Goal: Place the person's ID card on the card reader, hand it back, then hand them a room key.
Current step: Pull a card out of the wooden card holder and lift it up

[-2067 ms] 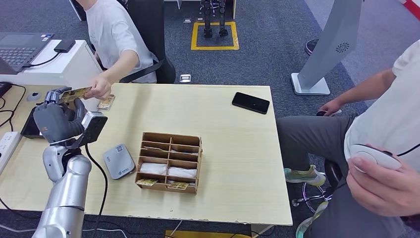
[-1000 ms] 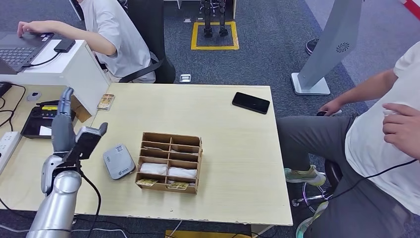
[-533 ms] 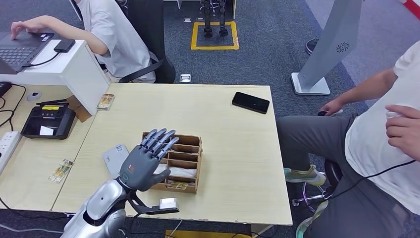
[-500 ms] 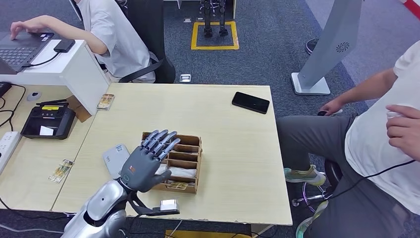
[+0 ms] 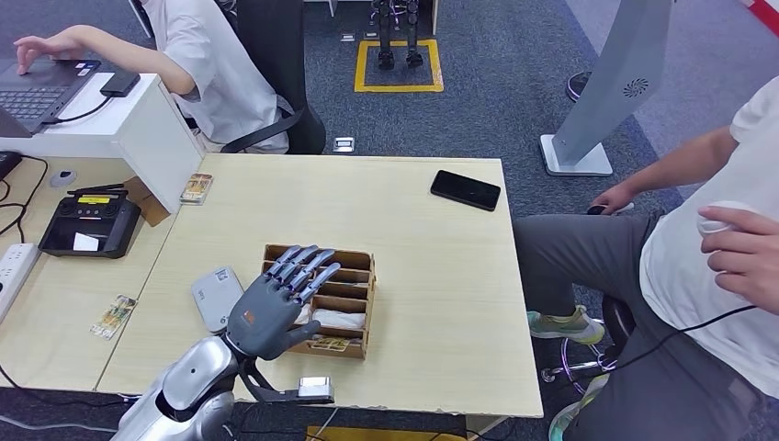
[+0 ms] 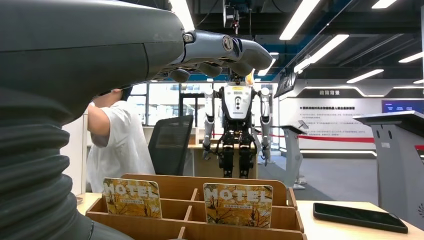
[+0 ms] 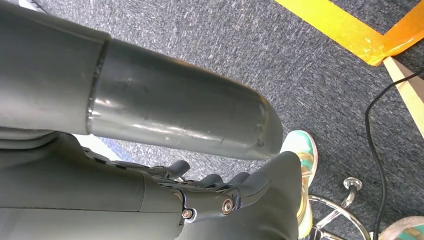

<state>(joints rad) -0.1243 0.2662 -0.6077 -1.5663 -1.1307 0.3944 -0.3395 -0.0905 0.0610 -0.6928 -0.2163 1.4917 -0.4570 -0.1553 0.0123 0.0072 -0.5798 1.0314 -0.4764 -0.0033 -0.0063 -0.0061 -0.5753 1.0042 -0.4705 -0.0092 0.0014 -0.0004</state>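
My left hand hovers open, fingers spread, over the near left part of a cardboard organiser. It holds nothing. In the left wrist view the fingers stretch out above two upright "HOTEL" key cards in the organiser's front slots. The grey card reader lies flat on the table just left of the hand. A small patterned card lies on the left table, and another sits at the far left corner. My right hand hangs by my side with nothing in it.
A person in a white shirt sits beyond the far left corner, typing on a laptop. A black phone lies at the far right of the table. A black handheld unit rests on the left table. Another person sits at right.
My left hand left the person's hand at the far left, swung down to the organiser, and has crept slightly right over it. The patterned card now lies on the left table.
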